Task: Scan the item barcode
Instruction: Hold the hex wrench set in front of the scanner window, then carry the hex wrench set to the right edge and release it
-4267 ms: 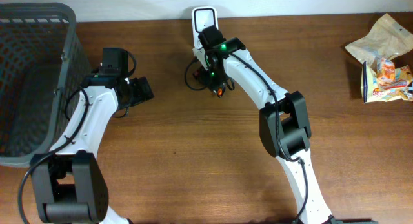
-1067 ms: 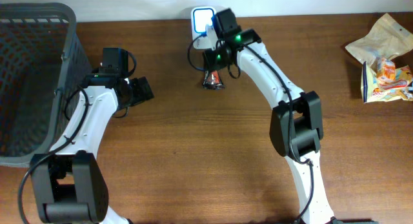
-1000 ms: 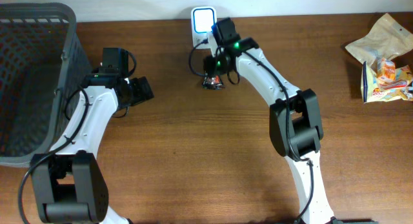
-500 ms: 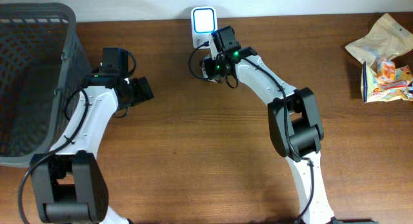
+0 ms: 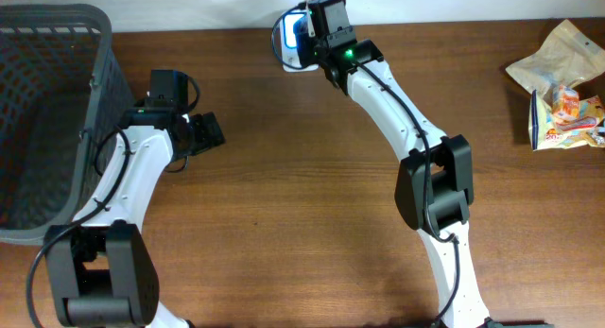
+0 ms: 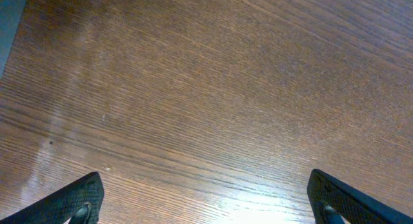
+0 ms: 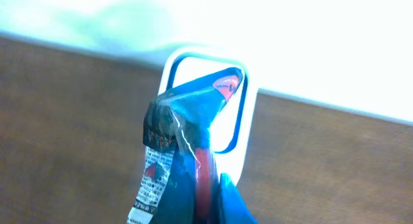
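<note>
My right gripper (image 7: 208, 208) is shut on the item (image 7: 184, 143), a small crinkled foil packet with a printed white label strip down its left side. It holds the packet upright and lifted, right in front of the scanner (image 7: 246, 124), a white block with a blue-lit window at the table's back edge. Blue light falls on the packet and on one fingertip (image 7: 229, 197). In the overhead view the right gripper (image 5: 319, 27) covers the packet and part of the scanner (image 5: 291, 33). My left gripper (image 5: 210, 131) hovers open over bare wood, fingertips (image 6: 80, 198) far apart.
A dark mesh basket (image 5: 102, 54) fills the left side of the table. Several snack bags (image 5: 562, 82) lie in a pile at the far right. The white wall runs just behind the scanner.
My right gripper shut on the packet lying in front of the scanner, then lifted it up and back to the scanner's window. The left arm stayed still.
</note>
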Controlling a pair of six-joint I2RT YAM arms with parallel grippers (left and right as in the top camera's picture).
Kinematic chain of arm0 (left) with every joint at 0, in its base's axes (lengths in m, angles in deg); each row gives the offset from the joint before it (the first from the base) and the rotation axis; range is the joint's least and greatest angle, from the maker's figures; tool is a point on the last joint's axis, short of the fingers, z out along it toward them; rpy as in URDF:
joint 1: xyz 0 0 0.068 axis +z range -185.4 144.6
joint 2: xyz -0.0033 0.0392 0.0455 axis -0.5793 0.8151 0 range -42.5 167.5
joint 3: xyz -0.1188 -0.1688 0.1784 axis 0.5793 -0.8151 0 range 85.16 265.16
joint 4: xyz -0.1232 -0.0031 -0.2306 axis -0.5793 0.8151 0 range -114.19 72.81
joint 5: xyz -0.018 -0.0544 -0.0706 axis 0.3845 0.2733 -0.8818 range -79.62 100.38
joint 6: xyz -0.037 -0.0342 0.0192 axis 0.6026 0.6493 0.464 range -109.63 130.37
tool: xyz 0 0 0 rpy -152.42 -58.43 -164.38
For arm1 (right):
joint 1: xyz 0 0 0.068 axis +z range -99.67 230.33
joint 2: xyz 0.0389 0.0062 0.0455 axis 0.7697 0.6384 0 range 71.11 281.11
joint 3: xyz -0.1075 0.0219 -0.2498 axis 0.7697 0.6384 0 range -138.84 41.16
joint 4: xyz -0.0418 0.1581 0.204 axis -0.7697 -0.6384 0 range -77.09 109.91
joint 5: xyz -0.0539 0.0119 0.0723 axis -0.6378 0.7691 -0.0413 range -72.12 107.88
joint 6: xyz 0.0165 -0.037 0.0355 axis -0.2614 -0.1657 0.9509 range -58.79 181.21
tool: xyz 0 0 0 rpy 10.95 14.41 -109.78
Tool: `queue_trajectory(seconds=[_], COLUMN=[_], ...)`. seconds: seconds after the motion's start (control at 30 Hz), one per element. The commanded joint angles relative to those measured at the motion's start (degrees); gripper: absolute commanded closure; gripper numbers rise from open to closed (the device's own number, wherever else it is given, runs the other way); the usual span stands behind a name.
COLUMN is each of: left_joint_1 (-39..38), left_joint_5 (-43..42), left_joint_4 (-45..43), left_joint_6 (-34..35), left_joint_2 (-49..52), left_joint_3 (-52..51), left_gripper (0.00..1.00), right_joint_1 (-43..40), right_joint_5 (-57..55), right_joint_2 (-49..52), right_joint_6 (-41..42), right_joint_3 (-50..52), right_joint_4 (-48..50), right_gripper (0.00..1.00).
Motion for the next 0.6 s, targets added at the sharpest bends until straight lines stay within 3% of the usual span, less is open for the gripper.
queue_trajectory(seconds=[0.0,0.3,0.57], left_joint_1=[0.04,0.04,0.04], left_joint_5=[0.66,0.66,0.66], left_joint_4=[-0.02,-0.02,-0.02], left_joint_6=[0.35,0.35,0.35], left_joint_2=[-1.14,-1.16,-1.16], left_joint_3=[0.63,0.63,0.63], left_gripper=[0.01,0.01,0.01], right_joint_1=[0.37,0.37,-5.35], right_joint_5=[-4.48,-7.45,-14.95], right_joint_2=[-0.76,4.48,-8.92], right_joint_6=[0.26,0.26,5.09], right_joint_3=[-0.72,-1.25,-1.60], right_joint_4=[5.51,11.89,3.87], right_gripper=[0.96,0.96,0.96])
